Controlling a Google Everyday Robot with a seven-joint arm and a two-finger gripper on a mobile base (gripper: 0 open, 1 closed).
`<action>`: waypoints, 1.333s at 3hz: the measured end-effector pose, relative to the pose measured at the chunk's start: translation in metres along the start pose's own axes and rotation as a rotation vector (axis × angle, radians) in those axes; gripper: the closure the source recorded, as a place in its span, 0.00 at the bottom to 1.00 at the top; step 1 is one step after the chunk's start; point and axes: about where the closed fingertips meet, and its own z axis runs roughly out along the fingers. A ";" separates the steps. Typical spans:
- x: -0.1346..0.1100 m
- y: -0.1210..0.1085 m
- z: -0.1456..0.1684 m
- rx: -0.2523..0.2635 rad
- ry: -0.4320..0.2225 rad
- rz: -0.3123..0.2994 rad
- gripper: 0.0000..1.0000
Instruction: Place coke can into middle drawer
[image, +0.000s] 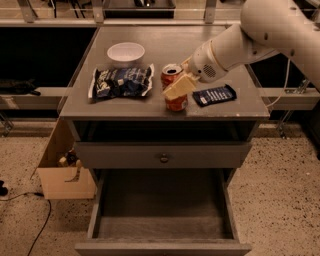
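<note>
Looking down at the grey cabinet (165, 42) from the one camera.

Not far along yet. Only the grabbing part looks done.

Can see the coke can (175, 103) up on the cabinet top, near the front edge, between the blue-and-white snack bag (121, 82) and the flat dark blue packet (214, 95).

Can see the gripper (178, 87) right at the can, reaching in from the right, with one pale finger across the can's front. Looks closed around the can, holding it. Cannot tell whether the can is lifted or resting on the top.

Down low, can see the middle drawer (160, 202) pulled out wide, with nothing on its grey floor. Well apart from the can — much lower and nearer the camera.

Left to do, most likely: lift the can, carry it out past the front edge, bring it down into the drawer, let go.

Worth watching the shut drawer front (125, 155) on the way down, right between the top and the open drawer.
</note>
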 end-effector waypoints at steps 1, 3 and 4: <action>0.030 0.069 -0.052 -0.012 -0.034 0.038 1.00; 0.072 0.130 -0.092 0.021 -0.110 0.159 1.00; 0.065 0.128 -0.086 0.018 -0.111 0.144 1.00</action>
